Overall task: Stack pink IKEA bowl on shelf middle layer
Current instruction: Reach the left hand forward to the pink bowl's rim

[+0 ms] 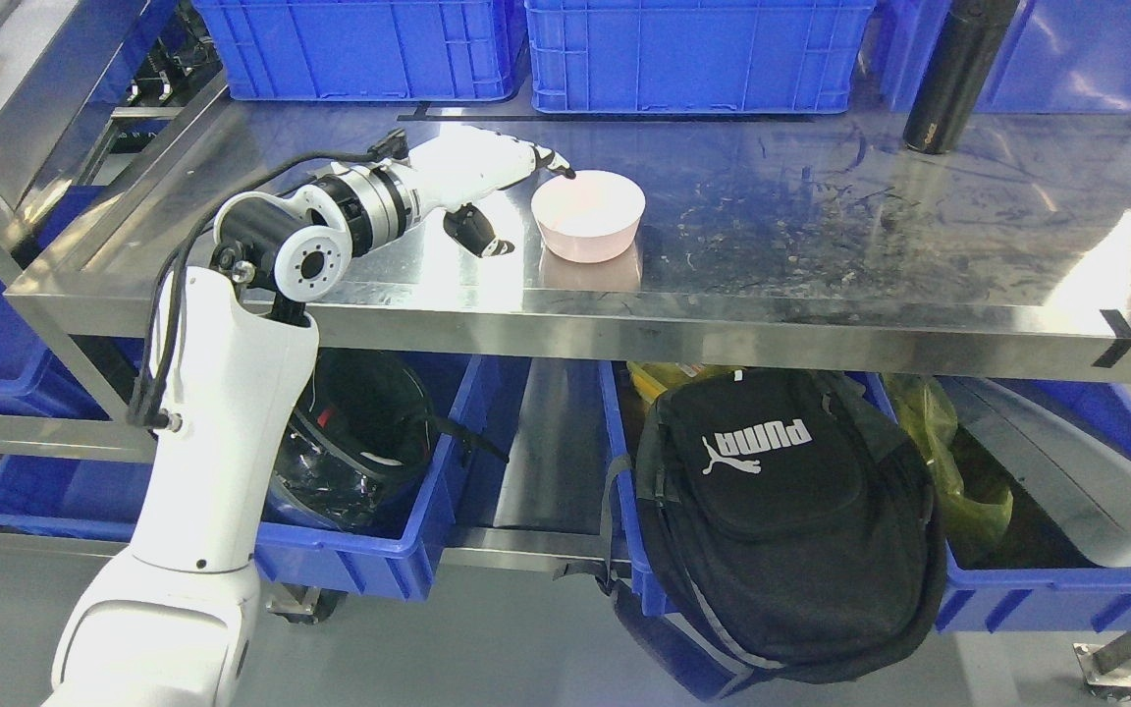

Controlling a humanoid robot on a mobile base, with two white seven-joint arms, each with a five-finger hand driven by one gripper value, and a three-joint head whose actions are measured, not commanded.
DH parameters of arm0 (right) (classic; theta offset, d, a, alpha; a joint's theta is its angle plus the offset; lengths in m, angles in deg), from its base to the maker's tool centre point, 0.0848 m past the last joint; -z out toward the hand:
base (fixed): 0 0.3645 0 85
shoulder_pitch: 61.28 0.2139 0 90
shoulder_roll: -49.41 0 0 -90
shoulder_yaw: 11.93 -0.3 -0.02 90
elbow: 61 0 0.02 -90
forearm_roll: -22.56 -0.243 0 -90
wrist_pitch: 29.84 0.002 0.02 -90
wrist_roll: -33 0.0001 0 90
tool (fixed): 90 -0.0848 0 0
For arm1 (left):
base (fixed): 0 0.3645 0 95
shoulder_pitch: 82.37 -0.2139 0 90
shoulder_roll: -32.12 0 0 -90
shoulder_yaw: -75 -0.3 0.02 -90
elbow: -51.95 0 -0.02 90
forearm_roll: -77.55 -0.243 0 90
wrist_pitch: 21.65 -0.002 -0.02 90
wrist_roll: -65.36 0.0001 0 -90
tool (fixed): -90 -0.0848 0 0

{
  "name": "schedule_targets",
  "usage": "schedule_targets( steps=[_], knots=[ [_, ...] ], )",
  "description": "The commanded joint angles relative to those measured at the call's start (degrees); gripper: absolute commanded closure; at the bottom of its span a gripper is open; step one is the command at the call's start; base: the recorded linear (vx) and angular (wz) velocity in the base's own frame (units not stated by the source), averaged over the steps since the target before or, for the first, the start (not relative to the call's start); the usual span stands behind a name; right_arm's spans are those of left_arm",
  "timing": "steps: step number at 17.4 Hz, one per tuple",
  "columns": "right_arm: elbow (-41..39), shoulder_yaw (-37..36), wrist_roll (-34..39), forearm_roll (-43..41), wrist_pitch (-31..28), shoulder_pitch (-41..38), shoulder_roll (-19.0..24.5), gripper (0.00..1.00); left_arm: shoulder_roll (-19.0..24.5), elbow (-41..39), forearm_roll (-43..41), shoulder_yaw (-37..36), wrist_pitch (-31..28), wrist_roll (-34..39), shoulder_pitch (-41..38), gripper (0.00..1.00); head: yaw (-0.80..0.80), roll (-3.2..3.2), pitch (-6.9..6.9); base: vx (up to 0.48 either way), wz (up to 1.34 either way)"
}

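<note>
Pink bowl [588,216] sits upright on the steel shelf [821,245], slightly right of frame centre, its faint reflection visible on the metal just below it. Left robot hand [497,191] enters from the lower left on a white arm and lies just beside the bowl's left side. Fingers [551,162] extend toward the bowl's upper-left rim, with a dark fingertip touching or nearly touching it; the thumb [475,231] points down toward the shelf surface, apart from the bowl wall. The hand is spread and grasps nothing. The bowl appears empty, with no second bowl under or in it. Along the top of the frame, blue crates [693,54] stand at the back of the shelf; a black bottle [953,74] stands upright at upper right, well apart from the bowl. Below the shelf, blue bins [379,550] occupy the lower level. A black backpack [781,520] hangs in front of the bins at lower centre-right, and a dark helmet [359,442] rests in the left bin. Yellow plastic bag [948,462] sits at right of the backpack.
</note>
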Motion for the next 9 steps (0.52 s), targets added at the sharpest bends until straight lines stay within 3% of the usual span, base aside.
schedule_targets(
  steps=[1,9],
  knots=[
    [-1.0,0.0,0.0,0.0,0.0,-1.3,-1.0,0.0,-5.7,8.5,-4.1,-2.1,0.0,0.0,1.0,0.29,0.0,0.0,0.0,0.0,0.0],
    [-1.0,0.0,0.0,0.0,0.0,-1.3,-1.0,0.0,-8.7,13.4,-5.3,-2.1,0.1,0.1,3.7,0.38,0.0,0.0,0.0,0.0,0.0]
  ],
)
